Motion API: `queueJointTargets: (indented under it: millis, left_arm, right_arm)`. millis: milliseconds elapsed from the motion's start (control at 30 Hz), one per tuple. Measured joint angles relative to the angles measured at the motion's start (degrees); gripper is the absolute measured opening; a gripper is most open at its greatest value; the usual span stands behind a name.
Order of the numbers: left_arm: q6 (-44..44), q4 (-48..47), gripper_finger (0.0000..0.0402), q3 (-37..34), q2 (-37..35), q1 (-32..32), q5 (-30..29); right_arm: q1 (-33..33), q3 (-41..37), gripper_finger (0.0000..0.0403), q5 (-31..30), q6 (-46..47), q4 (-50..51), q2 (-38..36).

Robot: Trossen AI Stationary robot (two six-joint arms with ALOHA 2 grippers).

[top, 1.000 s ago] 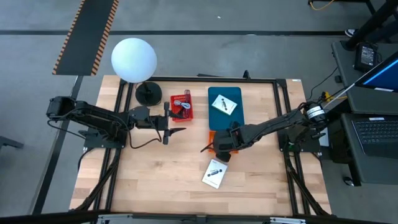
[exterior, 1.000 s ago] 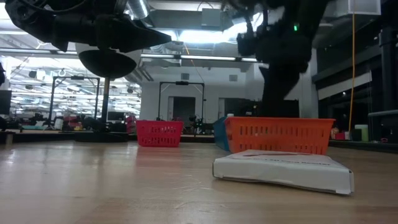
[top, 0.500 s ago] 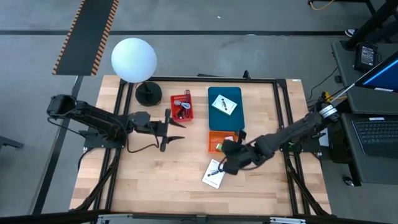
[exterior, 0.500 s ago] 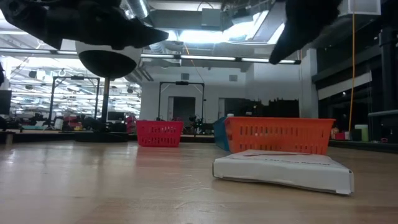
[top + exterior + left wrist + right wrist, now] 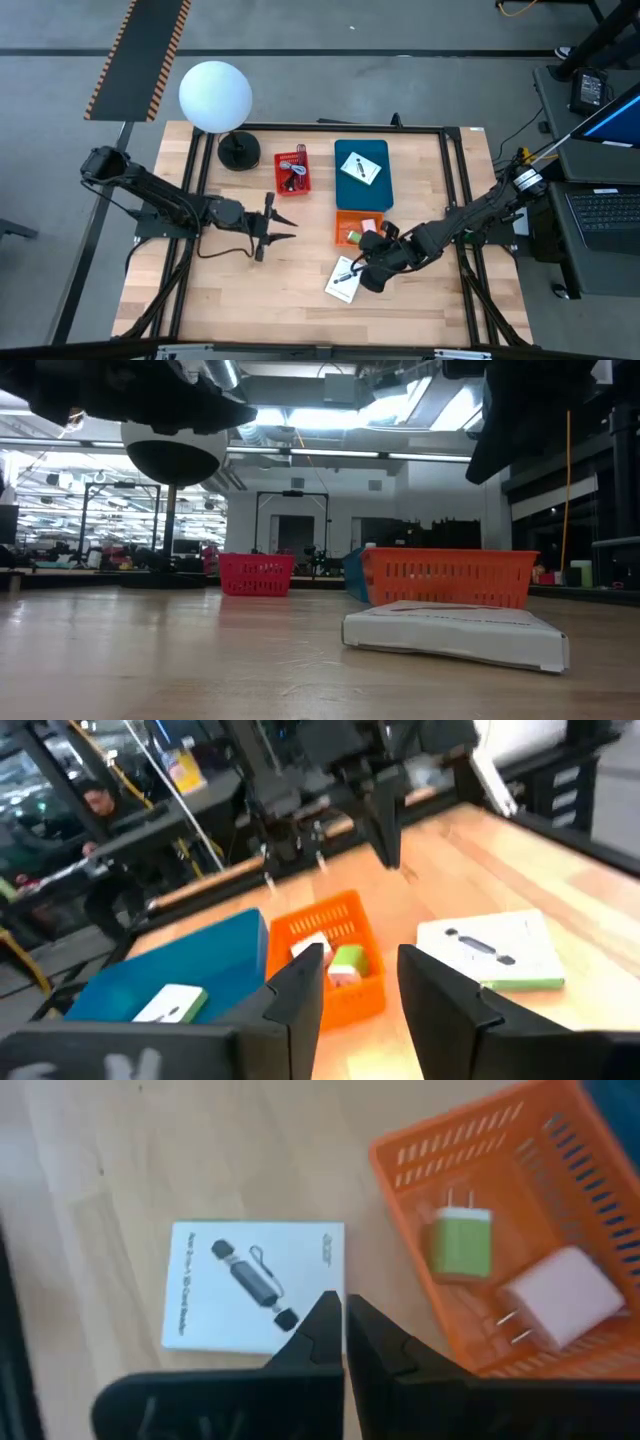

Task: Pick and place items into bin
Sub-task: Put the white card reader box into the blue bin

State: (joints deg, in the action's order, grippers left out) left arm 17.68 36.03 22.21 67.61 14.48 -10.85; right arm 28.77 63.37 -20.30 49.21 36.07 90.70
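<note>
Right gripper (image 5: 366, 272), jaws together and empty, has been swung from orange bin (image 5: 343, 216) onto white card (image 5: 344, 283), likely next pick.

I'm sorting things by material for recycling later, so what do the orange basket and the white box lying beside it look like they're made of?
The orange basket looks like moulded plastic: its walls are a regular slotted grid with a slight sheen. The white box looks like printed cardboard with a smooth, matte face, flat and sharp-edged, with a product picture and small text on top. Neither can be confirmed from looks alone.
</note>
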Motion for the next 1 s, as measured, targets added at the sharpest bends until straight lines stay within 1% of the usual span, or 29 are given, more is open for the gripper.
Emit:
queueJointTargets:
  millis: [133,200,333,433,533,700,1000]
  left_arm:
    - [0.70,-4.63,0.0101,3.96,4.70,4.27,-4.91]
    - [2.59,-5.06,0.0086,5.50,7.48,6.12,-4.30]
    - [5.96,-4.59,0.0053,7.42,11.96,9.46,-3.06]
    - [4.81,-4.58,0.0029,8.25,13.85,11.07,-3.76]
    - [1.66,-4.56,0.0006,9.17,15.48,12.36,-5.44]
    - [0.05,-4.63,0.0002,11.86,19.61,14.04,-7.45]
    - [-4.48,-4.55,0.0003,18.21,29.07,16.05,-7.40]
  right_arm:
    - [-0.02,0.00,0.0000,1.45,1.22,-0.14,0.46]
    - [0.08,0.00,0.0000,2.41,2.06,-0.84,0.44]
    - [1.61,0.00,0.0000,2.40,3.98,-0.73,0.45]
    - [3.13,0.00,0.0000,2.09,7.39,-0.15,1.41]
    - [4.64,0.07,0.0000,2.03,10.92,-0.23,3.44]
    - [5.94,1.67,0.0000,2.25,13.60,-0.27,7.25]
    - [5.55,2.78,0.0000,2.42,14.84,0.60,10.65]
